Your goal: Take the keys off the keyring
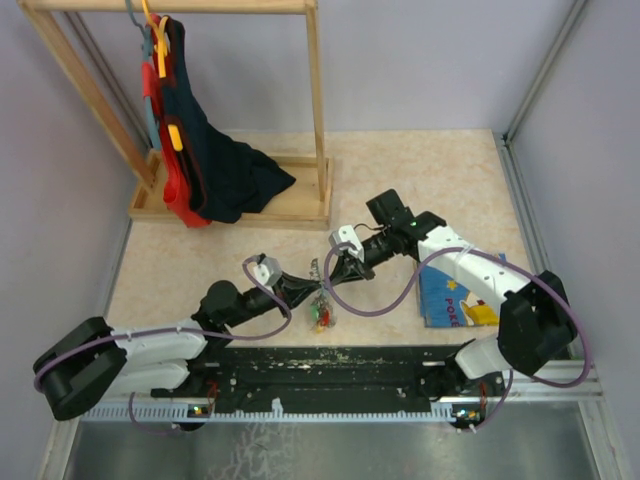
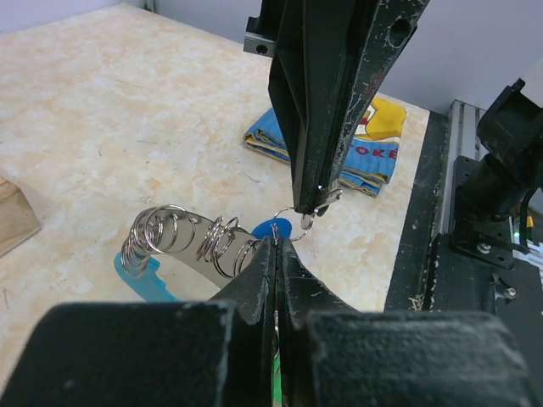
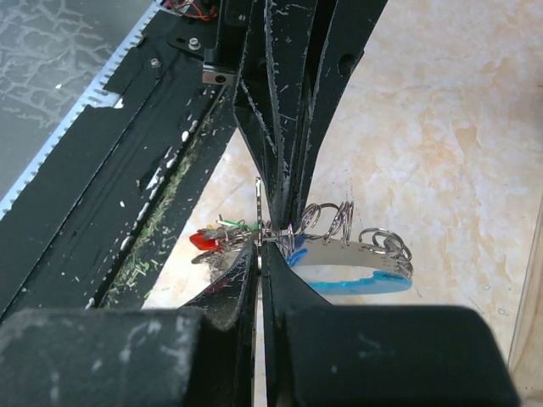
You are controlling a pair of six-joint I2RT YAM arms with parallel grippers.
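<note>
Both grippers meet over the middle of the table, holding the keyring [image 1: 318, 270] up between them. My left gripper [image 2: 281, 241] is shut on a thin silvery ring at its tips. My right gripper [image 3: 262, 248] is shut on a small ring beside it; from the left wrist it comes down from above [image 2: 314, 203]. The grey strap [image 2: 182, 250] carries several split rings and a light-blue patch [image 2: 140, 280]. The keys [image 3: 212, 239] [image 1: 322, 315], red and green heads showing, hang in a bunch below the grip. A blue key head [image 2: 271, 229] sits just behind my left fingertips.
A folded blue cloth with a printed picture lies on the table at the right, under the right arm. A wooden clothes rack [image 1: 315, 120] with dark and red garments stands at the back left. The black base rail [image 1: 330, 365] runs along the near edge.
</note>
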